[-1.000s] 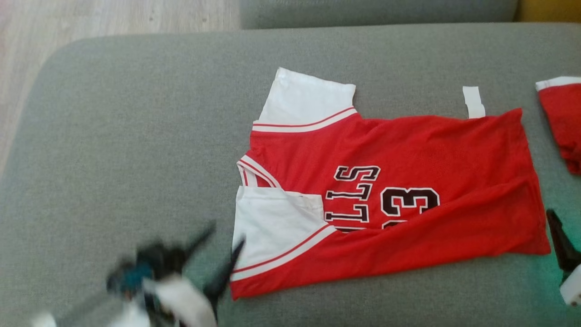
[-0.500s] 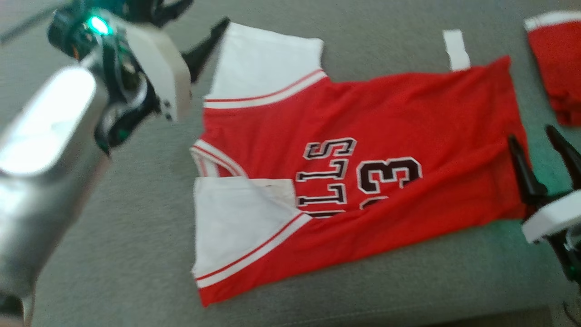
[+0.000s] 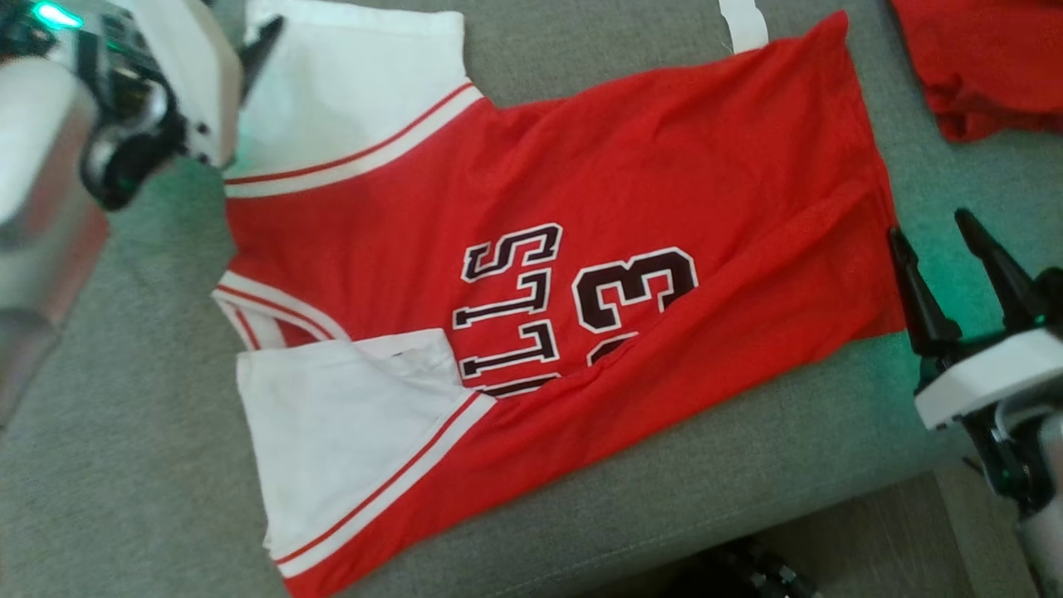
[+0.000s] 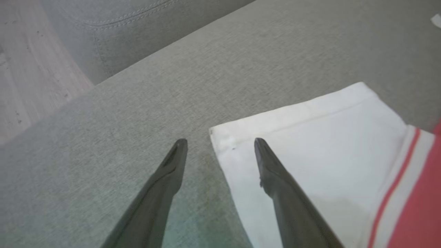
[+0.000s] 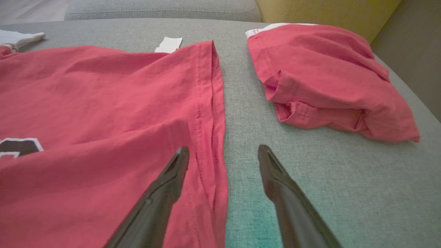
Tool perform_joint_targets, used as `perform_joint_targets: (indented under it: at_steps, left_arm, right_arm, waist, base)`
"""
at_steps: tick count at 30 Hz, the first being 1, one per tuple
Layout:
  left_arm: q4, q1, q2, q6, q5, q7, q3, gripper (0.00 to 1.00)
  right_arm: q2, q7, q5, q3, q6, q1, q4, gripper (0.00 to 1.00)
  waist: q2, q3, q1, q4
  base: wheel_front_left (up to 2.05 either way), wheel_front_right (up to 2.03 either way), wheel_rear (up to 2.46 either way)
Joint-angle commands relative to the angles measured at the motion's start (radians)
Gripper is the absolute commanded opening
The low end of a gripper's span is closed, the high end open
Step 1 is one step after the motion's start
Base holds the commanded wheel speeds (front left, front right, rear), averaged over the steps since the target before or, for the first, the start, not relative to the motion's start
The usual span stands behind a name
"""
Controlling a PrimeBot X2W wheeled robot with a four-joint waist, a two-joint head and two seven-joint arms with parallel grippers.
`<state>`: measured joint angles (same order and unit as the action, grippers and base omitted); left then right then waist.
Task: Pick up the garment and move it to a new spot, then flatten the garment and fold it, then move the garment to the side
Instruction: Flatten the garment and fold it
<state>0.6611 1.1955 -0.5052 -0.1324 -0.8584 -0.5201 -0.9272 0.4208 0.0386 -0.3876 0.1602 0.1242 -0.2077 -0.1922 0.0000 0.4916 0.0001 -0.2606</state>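
Observation:
The garment (image 3: 664, 166) is a red jersey with white sleeves and black lettering, lying spread on the grey sofa cushion (image 3: 124, 432), its near side folded over. My left gripper (image 4: 220, 140) stands open at the far white sleeve (image 4: 327, 148): one finger is over the sleeve's corner, the other over bare cushion. In the head view one of its fingers (image 3: 259, 46) shows at the top left. My right gripper (image 3: 926, 224) is open at the garment's bottom hem (image 5: 210, 113), one finger above red cloth and one above the cushion. Neither holds anything.
A second red garment (image 5: 327, 79) lies bunched on the cushion to the right of the hem. A small white strip (image 5: 168, 44) sticks out past the jersey's far edge. The cushion's front edge (image 3: 747, 498) runs close to the jersey. Wood floor (image 4: 27, 69) lies beyond the cushion's left end.
The head camera has tipped down and closer. My left arm swung from the near left up to the far sleeve. My right gripper stayed at the hem.

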Motion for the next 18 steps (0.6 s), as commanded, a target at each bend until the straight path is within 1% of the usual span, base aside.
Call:
perform_joint_targets:
  at_steps: [1,5,7,8,9,10,15,18]
  left_arm:
    - [-0.005,0.064,-0.041,0.002,0.0,0.01,0.028,1.0]
    - [0.067,0.095,-0.044,0.002,-0.006,0.023,-0.013,1.0]
    - [0.08,0.097,-0.042,0.002,-0.016,0.015,-0.041,1.0]
    - [0.083,0.097,-0.04,0.002,-0.024,0.014,-0.052,0.87]
    - [0.084,0.098,-0.04,0.002,-0.032,0.016,-0.063,0.4]
    - [0.08,0.098,-0.039,0.002,-0.04,0.017,-0.075,0.0]
    - [0.044,0.117,-0.062,0.002,-0.081,0.044,-0.131,0.0]
    - [0.03,0.14,-0.07,0.002,-0.091,0.077,-0.155,0.0]
  right_arm:
    - [0.018,0.013,-0.004,0.013,0.007,-0.007,0.02,1.0]
    - [0.011,0.026,-0.008,0.03,0.007,-0.027,0.004,1.0]
    - [0.012,0.028,-0.012,0.03,0.007,-0.035,-0.004,1.0]
    - [0.013,0.03,-0.014,0.03,0.007,-0.04,-0.008,1.0]
    - [0.013,0.031,-0.015,0.031,0.007,-0.045,-0.011,1.0]
    - [0.014,0.032,-0.013,0.032,0.007,-0.052,-0.014,1.0]
    - [0.006,0.035,-0.044,0.048,0.007,-0.114,-0.016,1.0]
    - [0.002,0.005,-0.091,0.069,0.007,-0.181,-0.024,1.0]
  waist:
    - [0.0,0.022,-0.0001,-0.019]
    - [0.0,0.049,-0.0001,-0.036]
    - [0.0,0.056,-0.0001,-0.038]
    - [0.0,0.058,-0.0001,-0.039]
    - [0.0,0.06,-0.0001,-0.039]
    - [0.0,0.061,-0.0001,-0.039]
    - [0.0,0.058,-0.0001,-0.031]
    - [0.0,0.055,-0.0001,-0.02]
  base:
    - [0.0,0.0,0.0]
    - [0.0,0.0,0.0]
    - [0.0,0.0,0.0]
    - [0.0,0.0,0.0]
    - [0.0,0.0,0.0]
    - [0.0,0.0,0.0]
    - [0.0,0.0,0.0]
    - [0.0,0.0,0.0]
